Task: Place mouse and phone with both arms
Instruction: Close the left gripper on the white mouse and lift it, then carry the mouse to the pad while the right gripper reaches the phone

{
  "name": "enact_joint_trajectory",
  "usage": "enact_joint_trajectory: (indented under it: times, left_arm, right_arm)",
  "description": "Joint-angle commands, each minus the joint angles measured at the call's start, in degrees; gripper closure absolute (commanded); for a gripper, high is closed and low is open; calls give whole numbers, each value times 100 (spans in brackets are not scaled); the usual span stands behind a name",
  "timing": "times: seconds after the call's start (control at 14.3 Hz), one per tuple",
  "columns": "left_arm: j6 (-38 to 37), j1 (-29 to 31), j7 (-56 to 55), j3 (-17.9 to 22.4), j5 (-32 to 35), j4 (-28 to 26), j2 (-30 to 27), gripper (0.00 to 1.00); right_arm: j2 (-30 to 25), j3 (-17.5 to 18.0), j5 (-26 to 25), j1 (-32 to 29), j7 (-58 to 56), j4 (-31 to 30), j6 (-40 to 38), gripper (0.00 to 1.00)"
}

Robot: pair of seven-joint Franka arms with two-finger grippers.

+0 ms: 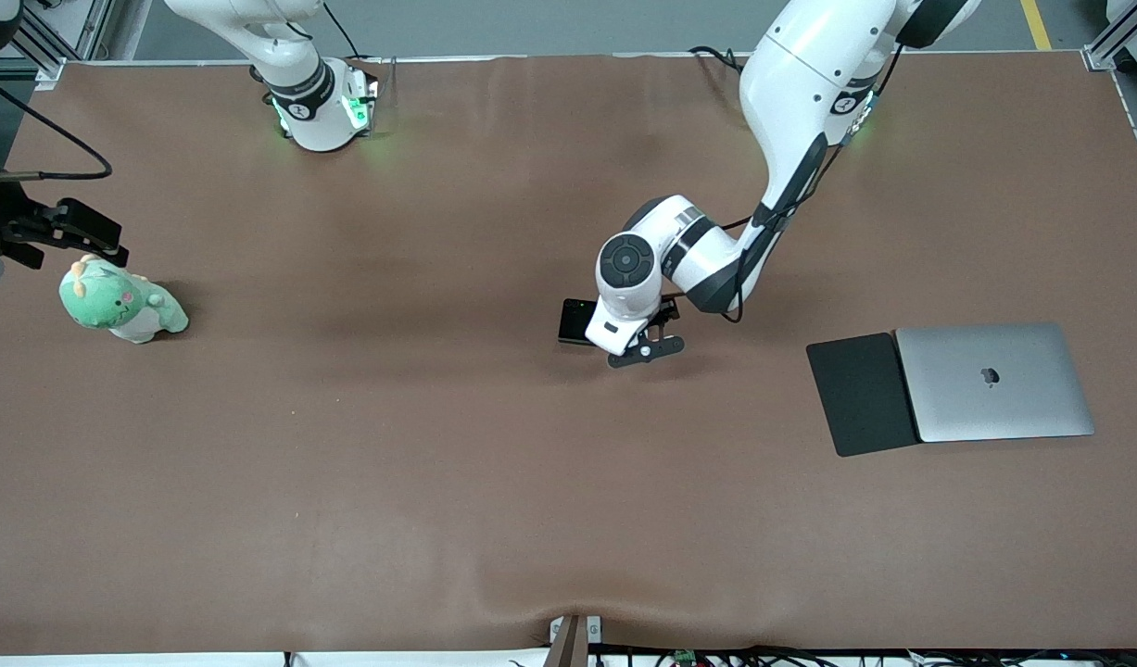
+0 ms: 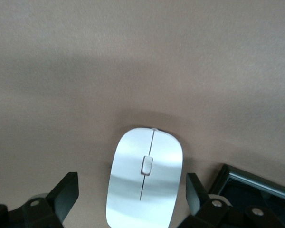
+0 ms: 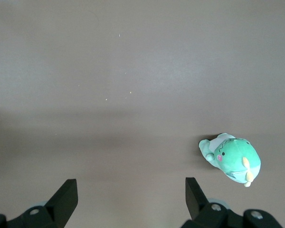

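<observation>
The white mouse [image 2: 145, 178] lies on the brown table between the open fingers of my left gripper [image 2: 132, 192], with a gap on each side. In the front view the left hand [image 1: 628, 320] hangs over the table's middle and hides the mouse. The black phone [image 1: 577, 321] lies flat right beside the mouse, toward the right arm's end; its corner shows in the left wrist view [image 2: 254, 192]. My right gripper [image 1: 72, 236] is open and empty [image 3: 131, 192] above the table at the right arm's end.
A green plush toy [image 1: 121, 301] lies by the right gripper and shows in the right wrist view [image 3: 232, 159]. A black mouse pad [image 1: 860, 394] and a closed silver laptop [image 1: 994, 382] lie side by side toward the left arm's end.
</observation>
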Motion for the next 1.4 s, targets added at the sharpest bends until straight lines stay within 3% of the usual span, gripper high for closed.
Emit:
enact_joint_trajectory:
  times: [0.0, 0.56, 0.84, 0.98, 1.05, 1.33]
  left_arm:
    - [202, -68, -198, 6, 169, -135, -41, 0]
    - [264, -165, -215, 23, 178, -241, 47, 0]
    - [264, -130, -215, 15, 178, -284, -14, 47]
    - [255, -60, -206, 14, 178, -407, -181, 84]
    - [238, -42, -206, 14, 178, -469, -312, 96]
    - [185, 63, -119, 6, 178, -810, -787, 100]
  right_arm:
    - [-21, 71, 125, -207, -55, 10, -99, 0]
    - [137, 44, 98, -102, -82, 19, -21, 0]
    - [173, 88, 151, -40, -82, 28, -20, 0]
    - [251, 115, 151, 152, -12, 28, 41, 0]
    - [347, 184, 151, 188, -12, 37, 85, 0]
    - [602, 886, 151, 188, 583, 28, 357, 0]
